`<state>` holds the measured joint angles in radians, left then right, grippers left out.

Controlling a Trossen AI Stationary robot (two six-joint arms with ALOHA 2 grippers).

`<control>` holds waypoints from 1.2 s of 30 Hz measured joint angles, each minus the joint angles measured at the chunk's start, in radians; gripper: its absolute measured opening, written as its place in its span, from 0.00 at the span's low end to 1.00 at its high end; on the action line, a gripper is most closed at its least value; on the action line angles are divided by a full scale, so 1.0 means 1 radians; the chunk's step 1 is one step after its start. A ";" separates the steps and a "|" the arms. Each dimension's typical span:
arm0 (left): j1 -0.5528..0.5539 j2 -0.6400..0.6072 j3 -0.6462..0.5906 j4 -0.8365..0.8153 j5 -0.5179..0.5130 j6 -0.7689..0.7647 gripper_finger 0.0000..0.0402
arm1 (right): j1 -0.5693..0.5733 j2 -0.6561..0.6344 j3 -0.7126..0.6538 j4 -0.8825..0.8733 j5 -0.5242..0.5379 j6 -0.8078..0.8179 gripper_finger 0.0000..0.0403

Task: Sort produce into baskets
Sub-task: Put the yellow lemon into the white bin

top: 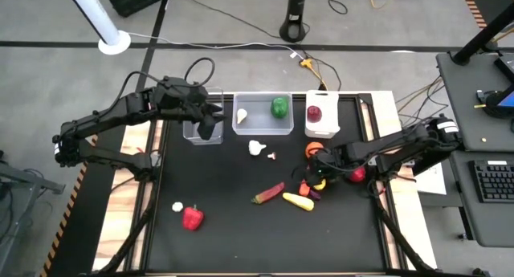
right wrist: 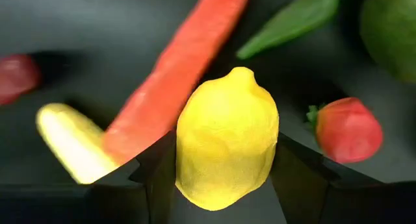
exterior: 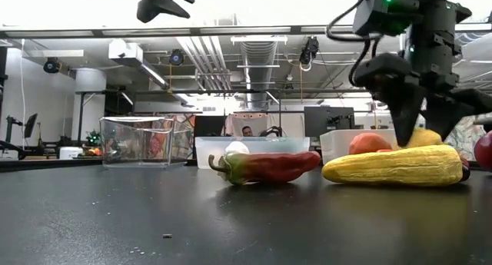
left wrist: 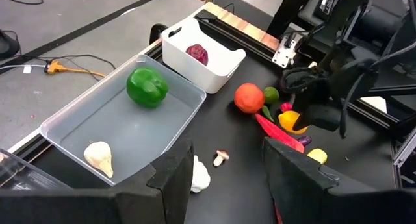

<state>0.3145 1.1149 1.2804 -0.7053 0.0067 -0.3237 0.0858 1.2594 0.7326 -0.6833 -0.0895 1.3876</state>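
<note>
Between the fingers of the right end effector (right wrist: pixel 224 185), low in the produce cluster on the surface's (top: pixel 241 229) right side: one yellow lemon (right wrist: pixel 226 138), long axis pointing away from the wrist, fingers flanking it, firm clamping not confirmable. Adjacent: orange carrot (right wrist: pixel 179 71), yellow squash (top: pixel 298 201). Left end effector (top: pixel 210 124): released, above the narrow clear basket (top: pixel 201 132), well apart; right arm nearer.

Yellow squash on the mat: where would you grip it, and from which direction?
Grip the yellow squash mid-body, coming straight down, fingers closing across its narrow width. It lies flat and long, with the chili pepper near one end and the purple piece at the other, so the middle is clearest.
</note>
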 joint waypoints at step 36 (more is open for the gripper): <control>-0.149 0.004 -0.159 0.091 0.002 -0.268 0.41 | -0.479 0.299 0.734 -0.071 0.012 -0.799 0.50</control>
<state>0.1659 1.1185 1.1210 -0.6145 0.0082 -0.5918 -0.3934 1.5586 1.4665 -0.7542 -0.0770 0.5887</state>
